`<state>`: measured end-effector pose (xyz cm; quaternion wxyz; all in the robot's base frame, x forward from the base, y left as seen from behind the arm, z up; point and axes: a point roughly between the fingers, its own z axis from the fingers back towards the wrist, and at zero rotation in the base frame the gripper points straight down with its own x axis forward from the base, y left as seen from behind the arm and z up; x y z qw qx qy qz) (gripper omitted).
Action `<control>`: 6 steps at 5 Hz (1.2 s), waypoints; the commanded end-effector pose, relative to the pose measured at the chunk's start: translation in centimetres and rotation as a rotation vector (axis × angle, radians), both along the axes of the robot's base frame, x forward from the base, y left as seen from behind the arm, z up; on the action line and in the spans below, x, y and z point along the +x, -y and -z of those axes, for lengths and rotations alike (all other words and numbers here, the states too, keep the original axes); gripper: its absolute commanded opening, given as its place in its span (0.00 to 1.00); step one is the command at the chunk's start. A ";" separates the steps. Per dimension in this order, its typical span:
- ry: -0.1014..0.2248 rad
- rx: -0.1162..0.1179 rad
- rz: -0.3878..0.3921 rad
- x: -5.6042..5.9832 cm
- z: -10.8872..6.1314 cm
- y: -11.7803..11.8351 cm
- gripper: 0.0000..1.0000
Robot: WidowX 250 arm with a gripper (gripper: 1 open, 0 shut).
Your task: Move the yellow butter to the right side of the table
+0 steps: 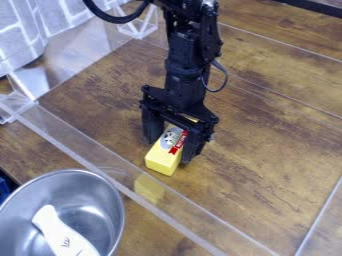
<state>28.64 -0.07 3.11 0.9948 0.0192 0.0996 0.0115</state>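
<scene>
The yellow butter point(163, 158) lies on the dark wood table point(274, 110) near its front edge strip, left of the middle. Its white label with a small picture and red mark shows around the middle of its top. My black gripper point(175, 141) stands upright directly over the middle of the block. Its jaws are open and straddle the block, one finger point(150, 126) to the left and one to the right. The fingertips are down beside the block, below its top; I cannot tell whether they touch it.
A steel bowl point(54, 216) holding a white utensil sits at the bottom left, beyond the clear edge strip point(100, 155). White cloth point(27, 40) lies at the upper left. Bare wood stretches to the right of the arm point(190, 40).
</scene>
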 end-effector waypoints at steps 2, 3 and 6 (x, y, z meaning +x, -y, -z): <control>0.061 0.004 -0.023 1.2 -1.0 0.1 1.00; 0.064 0.006 -0.035 1.2 -1.1 0.0 1.00; 0.068 0.013 -0.064 1.4 -1.0 -0.2 1.00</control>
